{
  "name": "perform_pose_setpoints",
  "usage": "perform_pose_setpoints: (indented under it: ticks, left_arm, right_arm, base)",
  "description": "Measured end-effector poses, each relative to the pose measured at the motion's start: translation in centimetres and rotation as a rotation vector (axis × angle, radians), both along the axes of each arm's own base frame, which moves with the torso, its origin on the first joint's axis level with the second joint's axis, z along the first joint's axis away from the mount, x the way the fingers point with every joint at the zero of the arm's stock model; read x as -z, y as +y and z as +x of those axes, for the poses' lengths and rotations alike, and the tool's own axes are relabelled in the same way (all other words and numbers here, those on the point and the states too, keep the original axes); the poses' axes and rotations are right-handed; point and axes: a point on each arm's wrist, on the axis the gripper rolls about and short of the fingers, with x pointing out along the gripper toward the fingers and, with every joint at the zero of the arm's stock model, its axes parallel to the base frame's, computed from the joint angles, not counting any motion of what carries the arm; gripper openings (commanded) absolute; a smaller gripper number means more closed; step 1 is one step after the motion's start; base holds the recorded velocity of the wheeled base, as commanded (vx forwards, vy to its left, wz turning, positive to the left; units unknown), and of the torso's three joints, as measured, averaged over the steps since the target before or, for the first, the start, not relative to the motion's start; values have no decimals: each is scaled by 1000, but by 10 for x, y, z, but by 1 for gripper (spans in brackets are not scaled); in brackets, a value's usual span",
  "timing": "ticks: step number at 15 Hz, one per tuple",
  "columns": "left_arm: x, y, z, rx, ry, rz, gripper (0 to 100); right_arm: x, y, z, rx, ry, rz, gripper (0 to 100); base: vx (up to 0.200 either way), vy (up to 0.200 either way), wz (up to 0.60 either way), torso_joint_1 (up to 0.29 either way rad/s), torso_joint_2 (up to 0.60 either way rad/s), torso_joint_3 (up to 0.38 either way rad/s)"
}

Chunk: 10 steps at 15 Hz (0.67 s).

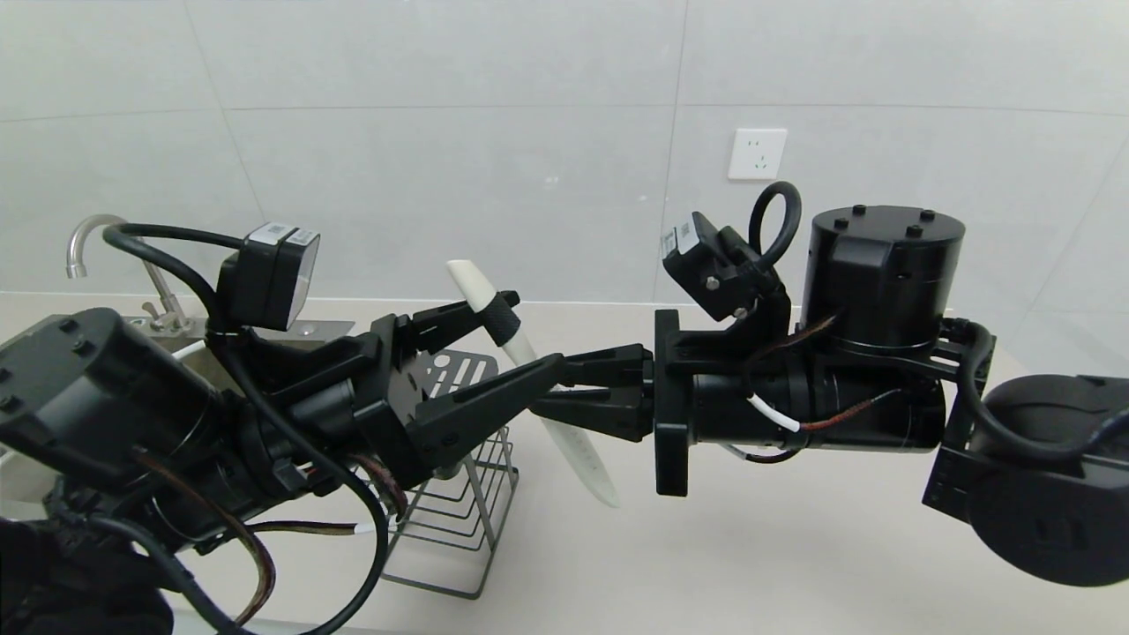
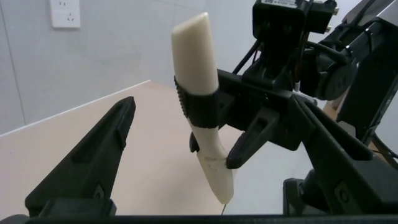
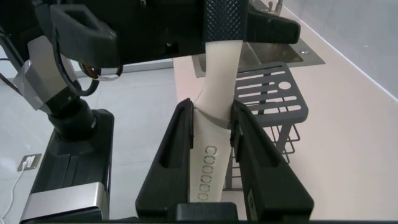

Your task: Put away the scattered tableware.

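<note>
Grey tiled wall [image 1: 441, 132], beige table [image 1: 750, 547]; at frame centre the right pincer [image 1: 551, 386] clamps a white knife [image 1: 586, 459] by its blade, and the left pincer [image 1: 536, 331] is spread wide around the handle

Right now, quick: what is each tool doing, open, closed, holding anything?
Left tool: open, straddling the handle of the knife, not gripping it.
Right tool: closed on the knife, at the blade end.
</note>
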Motion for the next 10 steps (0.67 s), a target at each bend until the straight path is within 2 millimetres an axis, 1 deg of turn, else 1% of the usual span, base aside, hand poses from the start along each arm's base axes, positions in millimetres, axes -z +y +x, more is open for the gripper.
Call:
perform_pose_setpoints:
  ticks: [2,3,10]
  left_arm:
    - [-2,-1,0,1,-9,-5,100]
    - [-3,-1,0,1,-11,-6,0]
    - [-5,-4,-5,21,-20,-13,0]
  right_arm:
    - [-1,0,0,0,-11,12,0]
    - [-2,0,0,1,-13,14,0]
    - [-4,0,1,2,-34,31,0]
  base:
    - [0,0,0,0,0,0]
    - [0,0,0,0,0,0]
    - [0,0,0,0,0,0]
